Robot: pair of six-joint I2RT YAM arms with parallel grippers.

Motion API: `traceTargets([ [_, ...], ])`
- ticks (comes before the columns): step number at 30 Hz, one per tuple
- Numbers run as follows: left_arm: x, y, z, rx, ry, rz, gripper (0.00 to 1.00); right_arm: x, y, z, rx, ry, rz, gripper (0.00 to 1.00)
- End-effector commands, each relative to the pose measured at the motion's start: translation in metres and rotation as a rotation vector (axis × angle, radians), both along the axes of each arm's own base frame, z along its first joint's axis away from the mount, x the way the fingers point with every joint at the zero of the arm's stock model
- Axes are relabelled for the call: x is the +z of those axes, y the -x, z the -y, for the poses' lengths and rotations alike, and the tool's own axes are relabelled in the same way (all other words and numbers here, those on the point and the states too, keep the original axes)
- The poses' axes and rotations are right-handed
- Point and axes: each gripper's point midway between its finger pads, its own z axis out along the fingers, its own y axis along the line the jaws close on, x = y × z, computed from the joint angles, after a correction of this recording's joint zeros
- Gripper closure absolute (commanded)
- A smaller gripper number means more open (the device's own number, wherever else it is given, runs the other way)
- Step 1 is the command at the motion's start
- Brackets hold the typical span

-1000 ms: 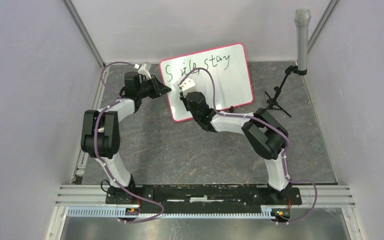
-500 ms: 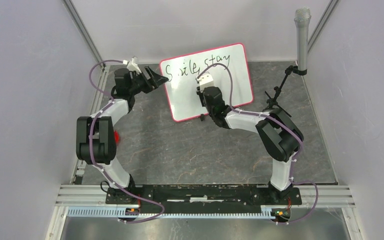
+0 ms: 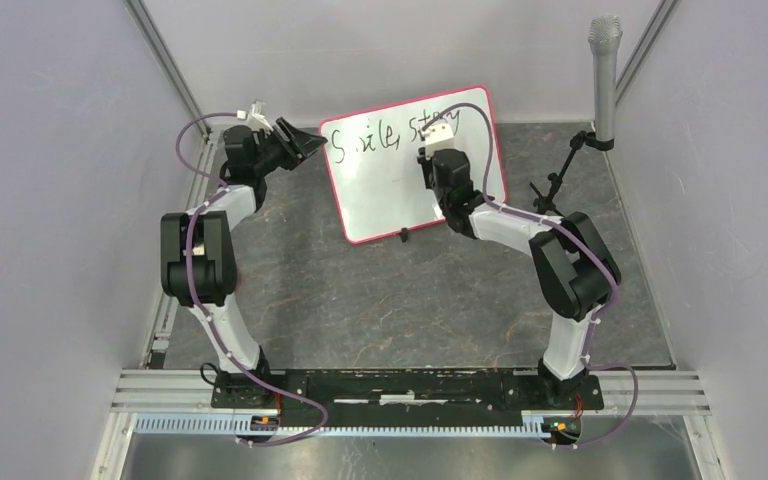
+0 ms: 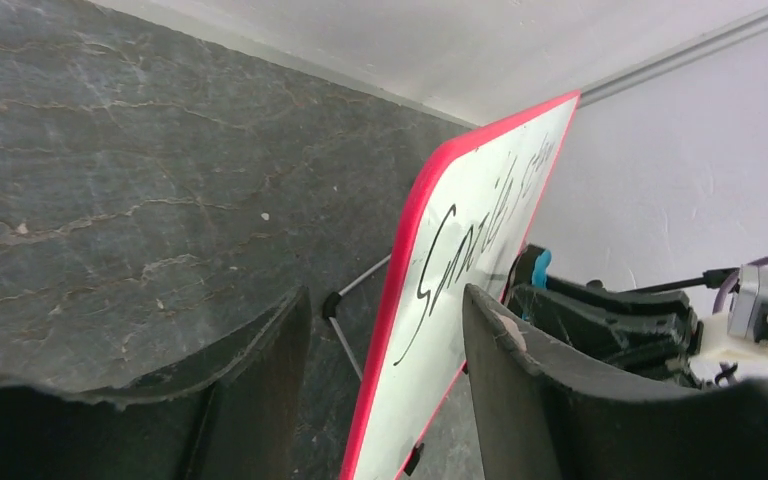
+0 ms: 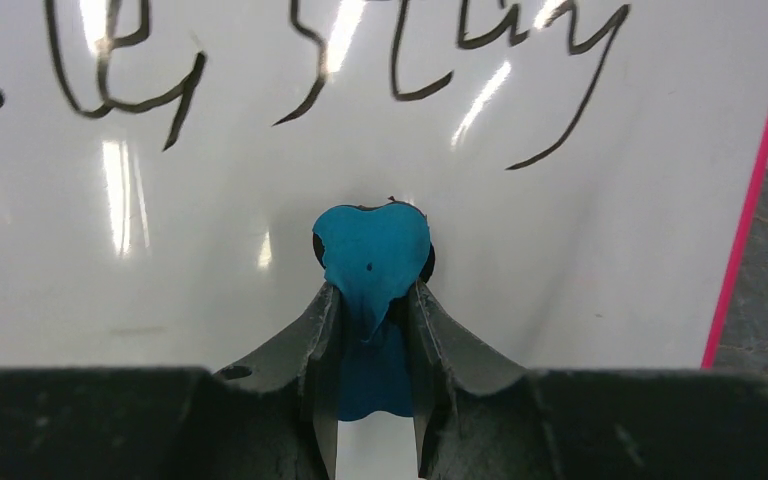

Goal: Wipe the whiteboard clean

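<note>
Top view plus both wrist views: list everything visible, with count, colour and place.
whiteboard: 1, white with pink-red frame, propped up at the table's far middle
writing: 1 line, black, along the board's top
eraser: 1, blue, against the board below the writing
microphone: 1, grey, on a black stand, far right corner
table: 1, dark grey, under everything
left gripper: 1, black, open, straddling the board's left edge
right gripper: 1, black, shut on the eraser

The pink-framed whiteboard (image 3: pixel 385 195) stands tilted, black handwriting (image 3: pixel 390 141) across its top.
</note>
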Motion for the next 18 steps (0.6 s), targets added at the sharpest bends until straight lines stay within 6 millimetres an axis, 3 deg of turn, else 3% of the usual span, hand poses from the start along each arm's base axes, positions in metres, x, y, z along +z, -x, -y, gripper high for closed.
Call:
traceTargets([
  [1, 0.015, 0.002, 0.008, -0.052, 0.044, 0.073, 0.39, 0.031, -0.023, 0.021, -0.039, -0.034, 0.063, 1.0],
  [10, 0.009, 0.003, 0.013, -0.095, 0.068, 0.092, 0.57, 0.046, -0.053, 0.079, -0.138, -0.051, 0.076, 1.0],
  [18, -0.005, 0.001, 0.023, -0.134, 0.026, 0.084, 0.64, 0.06, -0.079, 0.092, -0.131, -0.046, 0.088, 1.0],
])
